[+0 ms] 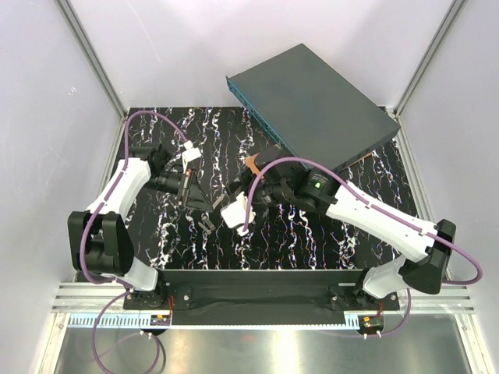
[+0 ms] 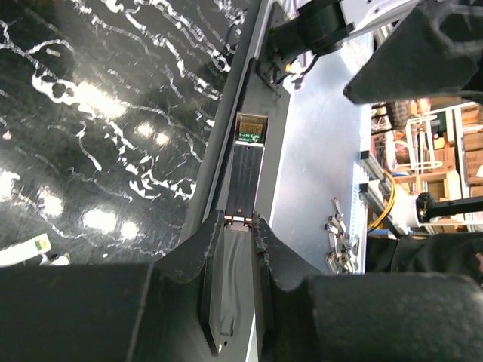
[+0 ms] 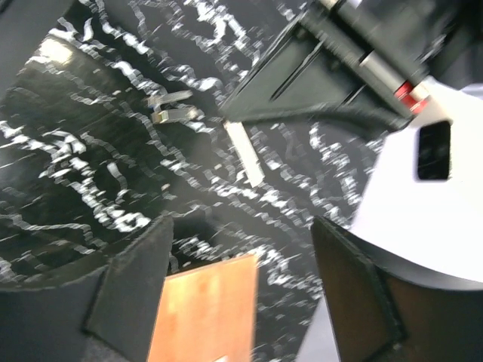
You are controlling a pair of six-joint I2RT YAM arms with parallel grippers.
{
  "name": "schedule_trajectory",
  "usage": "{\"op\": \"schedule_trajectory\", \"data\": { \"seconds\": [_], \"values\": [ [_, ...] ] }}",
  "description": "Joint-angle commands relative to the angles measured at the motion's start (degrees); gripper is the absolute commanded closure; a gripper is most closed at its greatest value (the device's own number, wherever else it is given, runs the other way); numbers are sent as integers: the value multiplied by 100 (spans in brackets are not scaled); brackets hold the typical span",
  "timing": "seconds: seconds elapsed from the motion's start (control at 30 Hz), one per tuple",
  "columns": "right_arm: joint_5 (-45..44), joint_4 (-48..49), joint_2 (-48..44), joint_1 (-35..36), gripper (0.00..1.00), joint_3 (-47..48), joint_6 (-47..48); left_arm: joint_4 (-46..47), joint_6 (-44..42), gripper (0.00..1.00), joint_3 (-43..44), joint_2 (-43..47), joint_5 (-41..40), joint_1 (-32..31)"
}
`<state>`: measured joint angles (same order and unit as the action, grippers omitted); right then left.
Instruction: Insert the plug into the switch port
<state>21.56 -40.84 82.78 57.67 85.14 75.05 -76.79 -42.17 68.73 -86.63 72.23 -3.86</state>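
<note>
My left gripper (image 2: 240, 225) is shut on the plug (image 2: 247, 170), a long dark module with a green label at its far end, pointing away from the fingers. In the top view this left gripper (image 1: 195, 195) hovers over the mat's left half, well short of the switch. The switch ports (image 1: 257, 117) line the teal face of the large dark-grey box (image 1: 320, 101) at the back right. My right gripper (image 3: 245, 283) stands open with the copper-brown plate (image 3: 204, 309) on the mat far below its fingers, nearer the left one. It sits mid-mat in the top view, and the picture from its own wrist is blurred.
The black marbled mat (image 1: 312, 234) covers the table. Two small metal pieces (image 3: 173, 105) lie on it near the left gripper's fingers (image 3: 302, 83). Several loose metal clips (image 2: 339, 241) lie past the table's edge. White walls and aluminium posts close in the cell.
</note>
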Motion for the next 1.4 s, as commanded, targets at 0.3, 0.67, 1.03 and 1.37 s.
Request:
{"op": "schedule_trajectory", "data": {
  "seconds": [0.3,0.67,1.03,1.37],
  "values": [
    [-143,911,677,236,34,98,757,-1180,-54,100,-140,339,564,-1],
    [-433,867,1108,262,60,151,1100,-1180,-19,100,-167,471,538,-62],
    [-609,17,1433,280,100,977,249,-1171,-880,42,271,1094,468,51],
    [-223,-1400,1926,218,100,2524,-2623,-214,-1503,32,511,2386,-385,1079]
  ]
}}
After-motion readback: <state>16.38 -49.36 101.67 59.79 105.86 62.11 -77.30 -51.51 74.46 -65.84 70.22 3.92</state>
